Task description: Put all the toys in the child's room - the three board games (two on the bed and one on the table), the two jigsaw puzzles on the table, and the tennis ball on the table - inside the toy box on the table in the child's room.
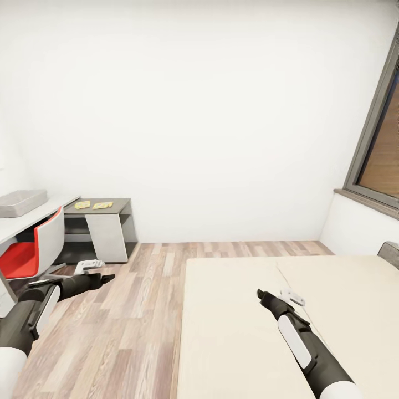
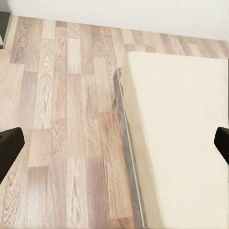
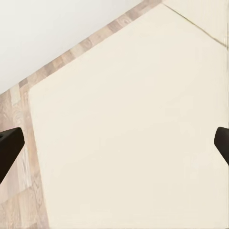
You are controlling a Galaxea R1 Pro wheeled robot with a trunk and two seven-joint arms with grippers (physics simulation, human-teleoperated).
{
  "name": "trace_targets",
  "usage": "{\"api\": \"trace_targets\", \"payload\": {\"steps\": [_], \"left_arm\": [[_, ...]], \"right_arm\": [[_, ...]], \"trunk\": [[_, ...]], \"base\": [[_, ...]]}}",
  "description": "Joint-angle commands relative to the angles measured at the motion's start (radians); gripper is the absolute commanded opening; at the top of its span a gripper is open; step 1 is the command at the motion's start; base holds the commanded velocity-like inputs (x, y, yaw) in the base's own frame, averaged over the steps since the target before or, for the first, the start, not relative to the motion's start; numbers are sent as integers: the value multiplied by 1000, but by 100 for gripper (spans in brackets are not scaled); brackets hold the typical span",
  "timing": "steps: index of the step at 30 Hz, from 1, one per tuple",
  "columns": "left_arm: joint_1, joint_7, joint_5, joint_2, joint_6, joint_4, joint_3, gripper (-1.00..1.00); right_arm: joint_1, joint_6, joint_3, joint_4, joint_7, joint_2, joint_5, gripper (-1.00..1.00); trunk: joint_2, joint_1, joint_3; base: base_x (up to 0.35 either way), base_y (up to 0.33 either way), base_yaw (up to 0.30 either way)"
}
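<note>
- Grey toy box (image 1: 22, 201) sits on the white table (image 1: 39, 217) at the far left, with nothing visible inside from this angle; it is well apart from both arms, so any toy carried there has a long trip and could slip on the way.
- Red-and-white chair (image 1: 33, 249) stands tucked against that table, just beyond the left gripper (image 1: 105, 276). Driving toward the toy box risks the left arm or base clipping it.
- Two small yellow patterned sheets (image 1: 92, 205), likely the jigsaw puzzles, lie on the grey side table (image 1: 105, 206) next to the white one. Being flat and thin, they may be hard to pinch and could be shoved off the edge.
- Left gripper hangs over the wood floor (image 1: 122, 321), empty; in the left wrist view its fingertips (image 2: 9, 148) stand wide apart.
- Bed (image 1: 249, 343) shows a bare beige mattress near its far left corner; no board games are in sight here, so reaching blind would find nothing. The head would need to turn toward the rest of the bed.
- Right gripper (image 1: 259, 293) hovers over the mattress, spread open and holding nothing; lowering it now could only press into the bedding.
</note>
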Motion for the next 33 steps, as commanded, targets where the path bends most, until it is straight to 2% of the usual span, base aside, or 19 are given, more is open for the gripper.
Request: {"api": "trace_targets", "payload": {"steps": [1,20,33], "left_arm": [[0,1,10,0,9,-1,1,100],[0,1,10,-1,9,-1,1,100],[0,1,10,-1,9,-1,1,100]], "right_arm": [[0,2,5,-1,-8,-1,-7,100],[0,2,6,-1,-8,-1,-7,100],[0,2,6,-1,-8,-1,-7,100]], "trunk": [[-1,0,0],[-1,0,0],[-1,0,0]], "base": [[0,-271,0],[0,-265,0],[0,-40,0]]}}
